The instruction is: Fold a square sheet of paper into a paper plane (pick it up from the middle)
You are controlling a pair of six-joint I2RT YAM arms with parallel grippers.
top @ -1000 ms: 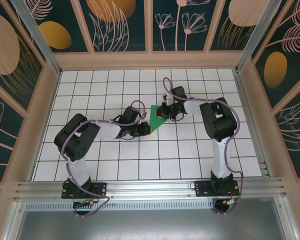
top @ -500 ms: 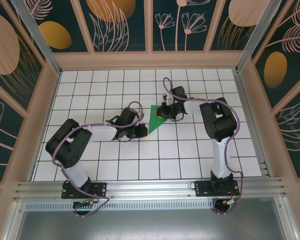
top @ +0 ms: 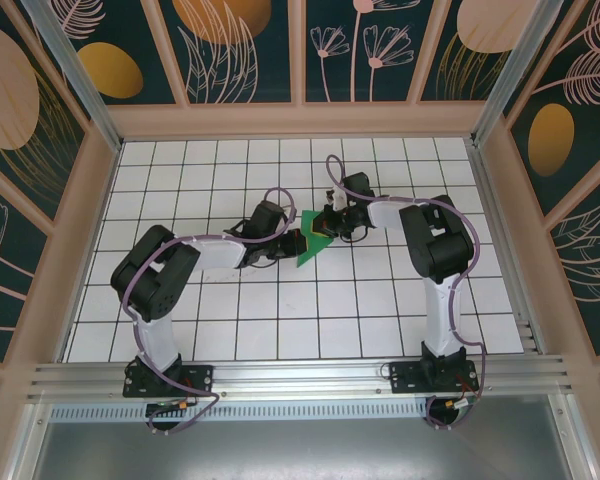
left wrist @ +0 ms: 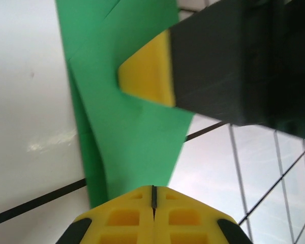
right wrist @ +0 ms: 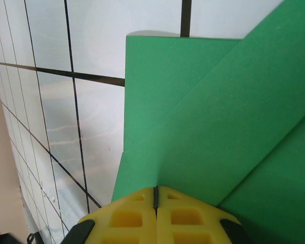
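Paper-folding scene on a white tabletop [top: 380, 300] ruled with a black grid. A thin bright green sheet of paper [top: 315, 246], partly folded with diagonal flaps showing, lies flat near the middle of the tabletop, slightly toward the far side, between two black robot arms [top: 155, 270]. The left tool [top: 296, 243] meets the sheet's left edge and the right tool [top: 329, 224] its far right corner. Each tool's yellow tips [right wrist: 183, 218] are fully closed, with only a hairline seam between them. They appear to bear down on the paper rather than pinch it, though a nipped edge cannot be ruled out. The step looks like setting a crease. It should go best with one tool pinning the layers while the other slides low and slowly along the fold, so the thin sheet neither skids on the glossy surface nor buckles. Pale wooden frames [top: 300, 120] around the tabletop hold dark teal panels [top: 250, 60] painted with peach and orange leaves, and a silver metal rail [top: 300, 375] runs along the near edge.
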